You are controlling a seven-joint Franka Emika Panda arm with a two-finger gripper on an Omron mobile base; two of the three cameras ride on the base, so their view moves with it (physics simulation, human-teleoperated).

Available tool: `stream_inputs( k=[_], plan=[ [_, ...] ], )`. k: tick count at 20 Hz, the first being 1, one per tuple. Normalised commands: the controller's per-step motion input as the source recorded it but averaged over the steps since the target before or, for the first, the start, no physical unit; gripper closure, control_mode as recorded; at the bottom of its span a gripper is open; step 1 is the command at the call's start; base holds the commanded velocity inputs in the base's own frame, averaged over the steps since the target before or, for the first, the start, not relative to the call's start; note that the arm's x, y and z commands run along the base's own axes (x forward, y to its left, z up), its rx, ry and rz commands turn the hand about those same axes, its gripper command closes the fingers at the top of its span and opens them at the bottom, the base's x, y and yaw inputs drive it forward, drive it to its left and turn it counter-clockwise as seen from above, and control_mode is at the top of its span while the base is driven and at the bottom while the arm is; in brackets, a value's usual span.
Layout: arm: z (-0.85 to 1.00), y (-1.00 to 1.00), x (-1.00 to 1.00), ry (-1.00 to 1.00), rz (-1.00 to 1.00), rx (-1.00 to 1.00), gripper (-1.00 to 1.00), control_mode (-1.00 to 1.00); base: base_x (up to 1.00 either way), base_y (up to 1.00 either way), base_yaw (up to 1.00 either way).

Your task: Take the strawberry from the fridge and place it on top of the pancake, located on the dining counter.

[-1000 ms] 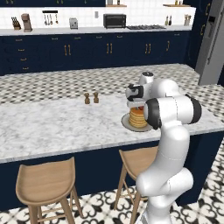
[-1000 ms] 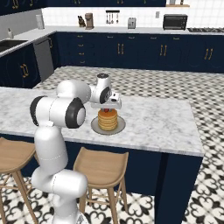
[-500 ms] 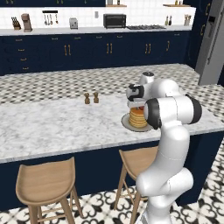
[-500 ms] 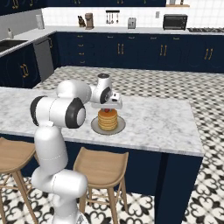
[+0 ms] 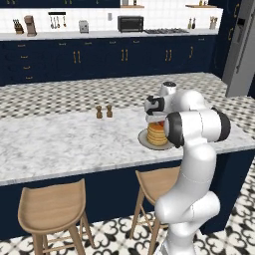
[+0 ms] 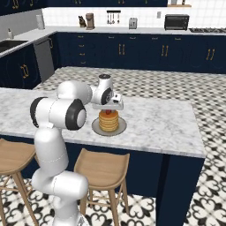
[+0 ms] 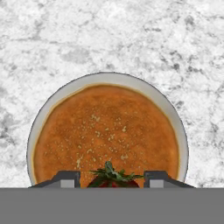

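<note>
The gripper (image 7: pixel 112 178) is pointing straight down over the pancake (image 7: pixel 106 135), and in the hand view its two dark fingertips (image 7: pixel 66 178) are standing apart at the bottom edge of the frame with the strawberry (image 7: pixel 112 176) sitting between them. Small gaps are showing on either side of the berry, so the fingers are looking loosened rather than clamped, though whether they are touching the fruit at all is hard to tell from this angle. The strawberry's green leaf crown is facing the camera, and the berry is lying over the near edge of the pancake's top, at the bottom middle of that frame, not over its centre.

In the right base view the strawberry (image 6: pixel 108 112) is showing as a small red dot at the middle of the frame, directly under the gripper (image 6: pixel 109 108) and resting on or just above the top of the pancake (image 6: pixel 108 121). In the left base view the gripper (image 5: pixel 156 119) is hanging close over the pancake (image 5: pixel 156 134), right of centre.

The pancake's pale plate (image 7: pixel 43 116) is sitting on the dining counter (image 6: pixel 163 121), whose marble top is running across the middle of both base views. The fridge (image 5: pixel 241 47) is standing at the upper right edge of the left base view, well apart from the arm.

Judging by this, the fetching and carrying are done and the release is under way; what is left is opening fully and lifting clear without nudging the berry off the stack.
</note>
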Motion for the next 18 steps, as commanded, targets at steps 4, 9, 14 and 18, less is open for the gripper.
stream_inputs(
  k=[4,9,14,18],
  plan=[
    [0.06,0.02,0.00,0.00,0.00,-0.01,-1.00,-1.00,0.00,0.00,0.00],
    [0.21,0.10,0.00,0.00,0.01,-0.05,-1.00,-1.00,0.00,0.00,0.00],
    [0.66,0.09,-0.45,-0.02,0.00,-0.07,-1.00,-1.00,0.00,0.00,0.00],
    [0.82,0.37,-1.00,-0.13,0.00,-0.10,-1.00,-1.00,0.00,0.00,0.00]
  ],
)
